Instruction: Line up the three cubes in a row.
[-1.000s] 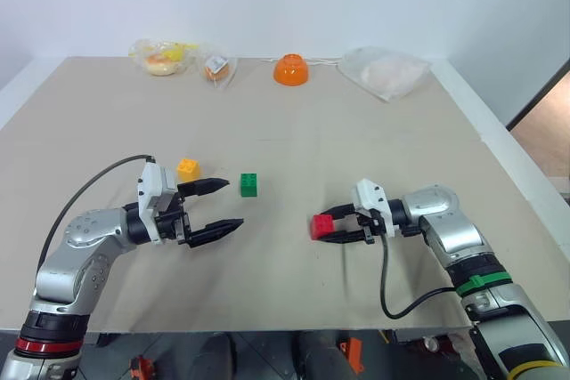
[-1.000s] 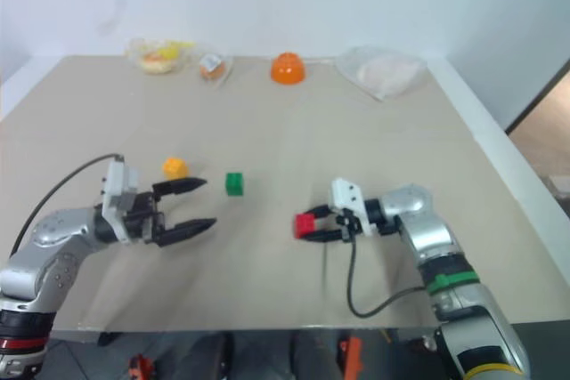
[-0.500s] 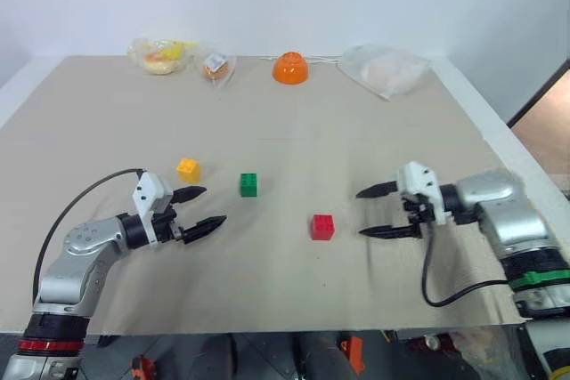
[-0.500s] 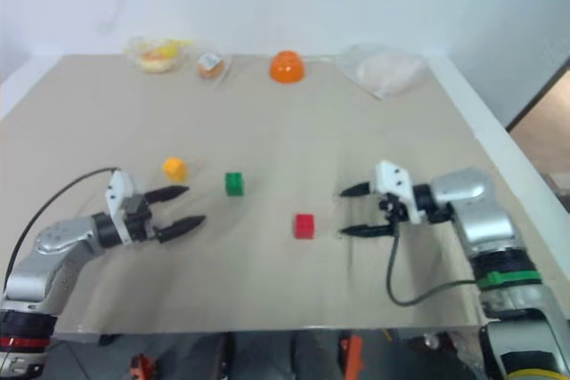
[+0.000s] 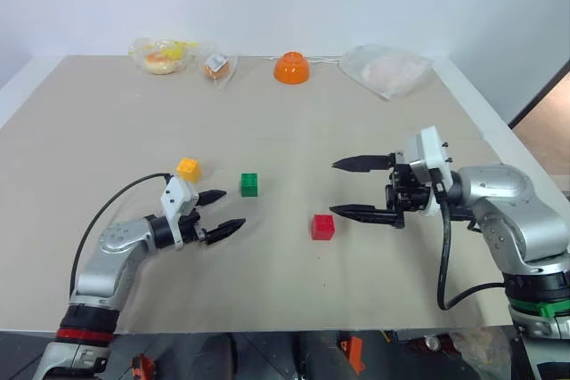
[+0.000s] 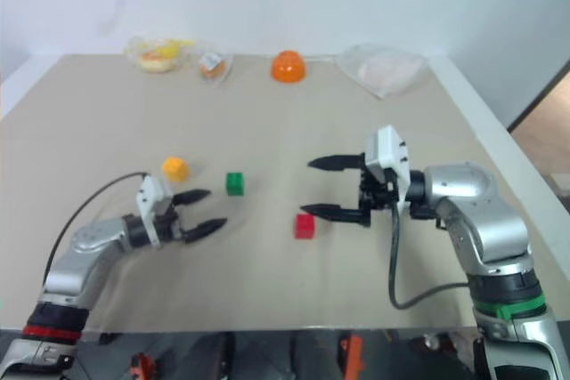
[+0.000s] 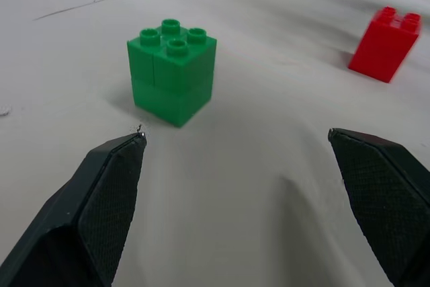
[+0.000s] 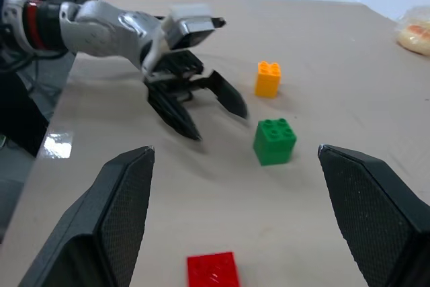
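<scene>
Worktop (image 5: 374,131) stock: yellow-orange cube (image 5: 188,168), green cube (image 5: 249,184), red cube (image 5: 322,226), strung loosely, red lowest. We hold nothing: left claw (image 5: 221,213) released near green, right claw (image 5: 354,188) released above red. Risk: a spread finger nudging green askew.

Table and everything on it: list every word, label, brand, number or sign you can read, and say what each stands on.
No text can be read here.
The small wrapped item at the far edge carries a pale label, too small and blurred to read.
The green cube, red cube and yellow-orange cube show bare studs with no legible lettering.
The orange bowl and the two plastic bags show no print.
</scene>
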### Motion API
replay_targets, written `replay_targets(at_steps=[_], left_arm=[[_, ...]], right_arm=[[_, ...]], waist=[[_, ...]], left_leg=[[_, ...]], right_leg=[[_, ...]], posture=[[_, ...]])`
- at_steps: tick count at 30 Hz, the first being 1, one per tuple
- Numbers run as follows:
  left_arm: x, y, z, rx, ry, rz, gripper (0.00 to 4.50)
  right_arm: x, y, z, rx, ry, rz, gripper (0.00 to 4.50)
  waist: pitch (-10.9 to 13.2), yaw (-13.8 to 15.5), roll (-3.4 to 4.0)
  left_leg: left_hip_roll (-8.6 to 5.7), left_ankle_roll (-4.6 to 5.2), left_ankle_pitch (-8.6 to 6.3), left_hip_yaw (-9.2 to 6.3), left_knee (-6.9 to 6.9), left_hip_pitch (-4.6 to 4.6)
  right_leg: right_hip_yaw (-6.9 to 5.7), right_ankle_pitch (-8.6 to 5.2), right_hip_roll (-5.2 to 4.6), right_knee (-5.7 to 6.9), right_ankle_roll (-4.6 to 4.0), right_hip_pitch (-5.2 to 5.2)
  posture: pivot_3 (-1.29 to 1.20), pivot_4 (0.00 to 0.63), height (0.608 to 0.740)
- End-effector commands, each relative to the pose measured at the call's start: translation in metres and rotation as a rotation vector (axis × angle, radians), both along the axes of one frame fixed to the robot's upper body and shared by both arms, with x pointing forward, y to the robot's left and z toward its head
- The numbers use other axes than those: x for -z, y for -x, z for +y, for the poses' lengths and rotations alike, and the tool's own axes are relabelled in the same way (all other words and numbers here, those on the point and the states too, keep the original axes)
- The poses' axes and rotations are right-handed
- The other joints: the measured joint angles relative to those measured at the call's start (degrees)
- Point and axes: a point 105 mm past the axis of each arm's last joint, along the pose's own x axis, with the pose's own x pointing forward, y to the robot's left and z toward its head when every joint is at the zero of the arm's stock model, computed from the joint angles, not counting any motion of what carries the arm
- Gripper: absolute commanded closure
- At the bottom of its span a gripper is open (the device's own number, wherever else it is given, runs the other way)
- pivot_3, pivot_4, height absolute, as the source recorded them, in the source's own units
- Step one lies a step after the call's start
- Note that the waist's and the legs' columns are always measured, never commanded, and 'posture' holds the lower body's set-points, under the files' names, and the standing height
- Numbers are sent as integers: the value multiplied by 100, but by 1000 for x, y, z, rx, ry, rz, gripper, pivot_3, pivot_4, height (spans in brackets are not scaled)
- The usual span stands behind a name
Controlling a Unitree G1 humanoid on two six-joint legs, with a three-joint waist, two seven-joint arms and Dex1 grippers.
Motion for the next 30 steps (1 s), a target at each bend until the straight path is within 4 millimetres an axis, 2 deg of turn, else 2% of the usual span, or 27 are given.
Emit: replay_targets(at_steps=[1,14,22,25,30], left_arm=[[-9,-14,0,-11,-23,-64,0],[-14,-48,-10,39,-65,-94,0],[-15,-52,-26,99,-50,-99,0],[-15,-51,-29,108,-33,-94,842],[-12,-47,-29,129,-31,-83,2512]], right_arm=[[-4,8,7,-8,-27,-30,465],[-3,8,4,49,-54,-34,465],[0,8,3,64,-48,-34,465],[0,8,3,68,-46,-33,423],[2,7,2,72,-40,-31,423]], waist=[[0,0,0],[0,-5,-1],[0,-11,-1],[0,-9,-1],[0,-9,-1]], left_leg=[[0,0,0,0,0,1],[0,1,1,-3,0,-1],[0,2,1,-4,0,-3],[0,1,1,-6,0,-3],[0,2,1,-6,0,-2]], right_leg=[[-1,0,0,1,0,0],[-1,2,4,0,2,1],[-1,2,6,0,3,0],[-2,2,6,0,3,0],[-2,2,6,1,3,0]], posture=[[0,150,740],[0,150,740],[0,150,740],[0,150,740],[0,150,740]])
